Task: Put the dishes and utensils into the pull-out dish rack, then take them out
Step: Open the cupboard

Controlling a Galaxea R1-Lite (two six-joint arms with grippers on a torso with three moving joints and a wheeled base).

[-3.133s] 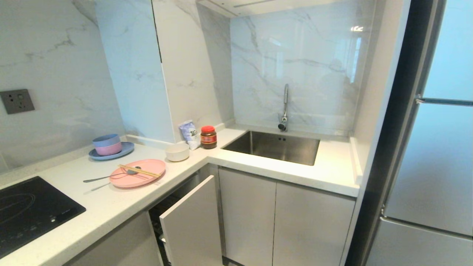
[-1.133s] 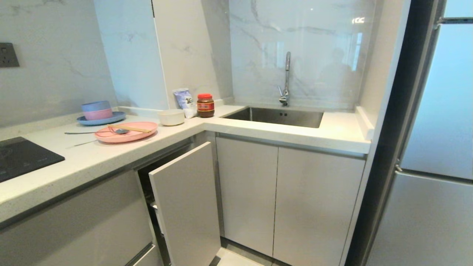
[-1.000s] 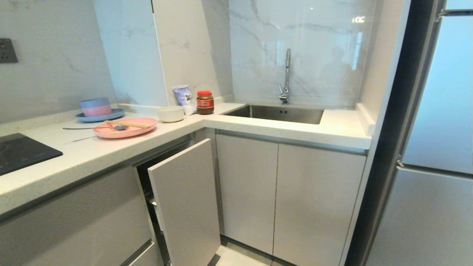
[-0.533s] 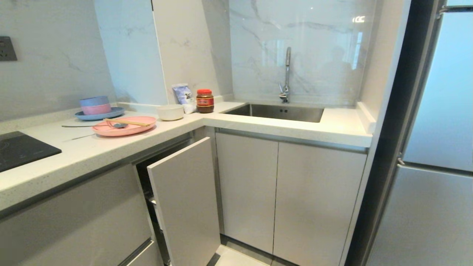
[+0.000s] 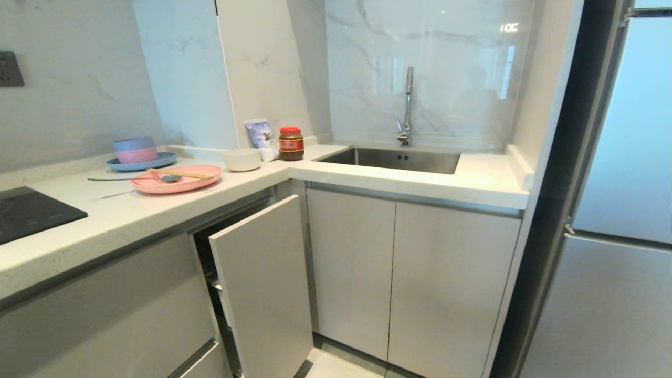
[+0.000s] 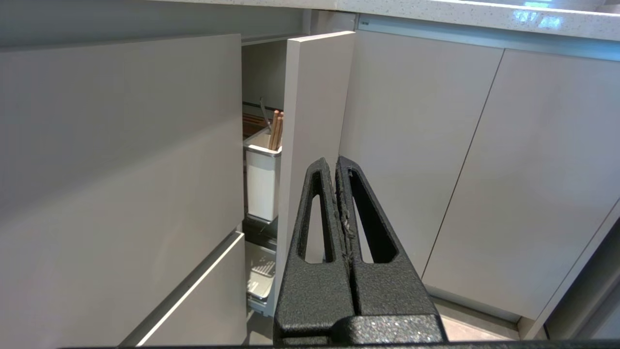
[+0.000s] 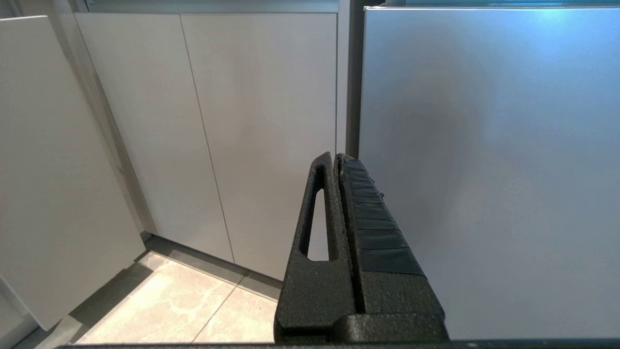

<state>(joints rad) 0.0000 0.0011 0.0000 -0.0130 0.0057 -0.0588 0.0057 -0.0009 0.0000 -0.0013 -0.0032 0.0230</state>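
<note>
On the counter lies the pink plate [image 5: 177,179], with the chopsticks [image 5: 181,174] and the spoon [image 5: 131,178] resting across it. The white bowl [image 5: 242,159] stands just beyond it. Below the counter the pull-out dish rack is drawn partly out, its pale-grey front panel [image 5: 262,283] angled into the room. In the left wrist view the white caddy [image 6: 262,184] shows behind the panel [image 6: 310,121], holding dark wooden sticks. My left gripper [image 6: 337,162] is shut and empty, a little in front of that panel. My right gripper [image 7: 335,157] is shut and empty, low before the cabinet doors. Neither arm shows in the head view.
A blue plate with stacked blue and pink bowls [image 5: 136,152] sits at the back left. A red-lidded jar [image 5: 291,143] and a packet [image 5: 261,135] stand in the corner. The sink [image 5: 394,160], black cooktop [image 5: 31,212], fridge [image 5: 614,236] and flat cabinet doors [image 5: 399,283] surround the spot.
The whole head view has sunk since the earliest frame, so the camera has come down closer to counter height. Over the last half second it holds still. Nothing on the counter has moved.
</note>
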